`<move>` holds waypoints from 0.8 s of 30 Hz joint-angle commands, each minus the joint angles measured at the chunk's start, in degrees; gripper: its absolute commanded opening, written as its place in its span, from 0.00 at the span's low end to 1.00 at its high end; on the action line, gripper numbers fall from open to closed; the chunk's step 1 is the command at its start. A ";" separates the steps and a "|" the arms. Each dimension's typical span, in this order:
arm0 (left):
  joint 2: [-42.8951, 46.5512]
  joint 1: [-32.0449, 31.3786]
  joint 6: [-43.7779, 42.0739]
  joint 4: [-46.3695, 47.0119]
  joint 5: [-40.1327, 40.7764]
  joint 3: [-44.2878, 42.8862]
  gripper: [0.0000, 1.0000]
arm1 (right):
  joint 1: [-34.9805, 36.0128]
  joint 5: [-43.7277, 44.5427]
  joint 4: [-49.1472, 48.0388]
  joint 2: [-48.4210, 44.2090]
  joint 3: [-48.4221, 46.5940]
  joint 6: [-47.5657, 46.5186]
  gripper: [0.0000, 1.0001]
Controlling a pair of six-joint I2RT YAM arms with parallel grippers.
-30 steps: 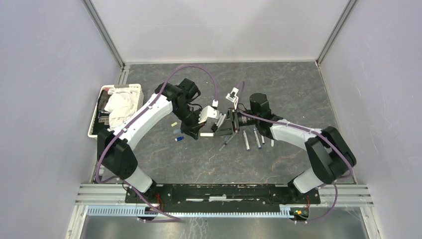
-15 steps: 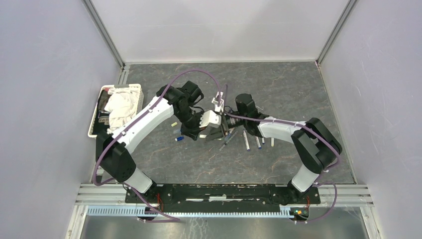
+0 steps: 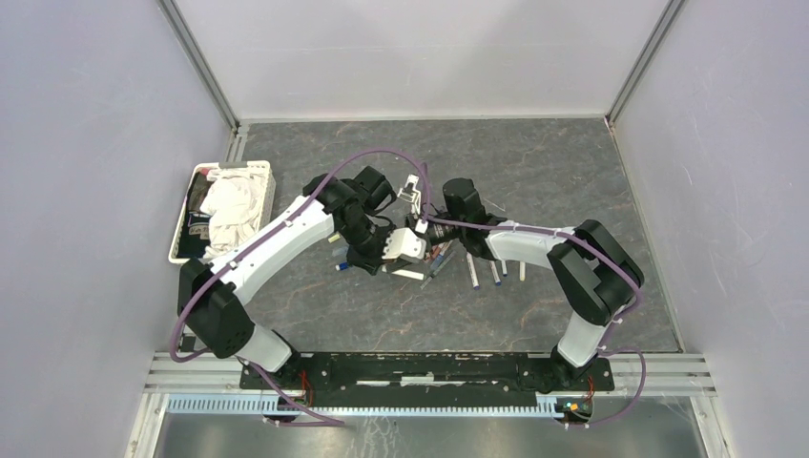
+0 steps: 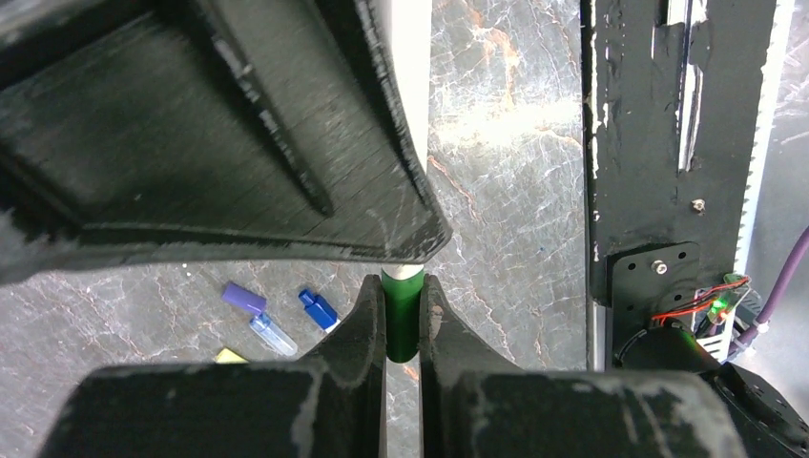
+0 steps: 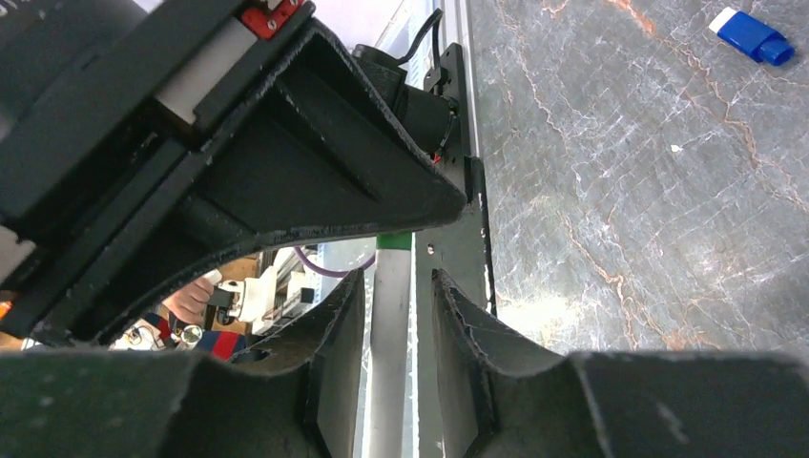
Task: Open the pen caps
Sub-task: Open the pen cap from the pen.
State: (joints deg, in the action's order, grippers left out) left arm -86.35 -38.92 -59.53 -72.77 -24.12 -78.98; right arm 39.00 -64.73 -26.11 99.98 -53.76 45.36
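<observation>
The left gripper [image 4: 402,289] is pinching the green cap [image 4: 402,329] tight between its two fingers, which are pressing on the cap from both sides. The cap is sitting on the end of a pen [image 5: 389,382]. Its white barrel is running away from the left wrist camera and vanishing behind a broad black finger of the other arm, so most of it is being hidden there. The right gripper [image 5: 396,286] is straddling that barrel with its jaws partly apart. A slit of light is showing beside the barrel on one side, and whether the other finger is touching it is hard to say. In the top view the two grippers are meeting over the middle of the table [image 3: 572,172], and the pen is mostly being covered by them. A purple cap [image 4: 244,298], a blue cap [image 4: 318,309] and the corner of a yellow cap [image 4: 229,356], cut off by the left finger, are lying loose on the table beside the grippers. Several loose pens [image 3: 472,270] are lying just right of the grippers, their colours too small to read. A white basket [image 3: 258,172] holding a crumpled cloth [image 3: 234,205] is sitting at the table's left edge.
</observation>
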 commanded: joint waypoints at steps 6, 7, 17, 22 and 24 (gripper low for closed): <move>2.27 -1.01 -1.74 3.71 1.97 0.07 0.02 | 1.19 -2.03 -1.53 -0.35 -0.72 -1.11 0.35; 2.38 -0.94 -1.78 3.88 2.16 0.21 0.02 | 1.26 -2.04 -1.26 -0.55 -0.34 -1.44 0.37; 2.84 -0.99 -2.29 3.91 2.41 0.66 0.02 | 1.79 -1.25 0.49 0.03 -0.56 -2.74 0.00; 3.35 -0.90 -4.46 2.60 4.65 1.60 0.02 | 1.54 -0.22 8.88 -0.70 -0.65 -9.71 0.00; 3.63 -0.83 -5.97 1.72 6.04 2.12 0.02 | 1.35 0.40 13.77 -1.11 -0.41 -13.35 0.00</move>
State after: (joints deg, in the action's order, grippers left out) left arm -85.23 -39.97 -60.20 -69.54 -21.65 -77.41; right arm 40.45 -64.10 -21.98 100.20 -53.74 40.62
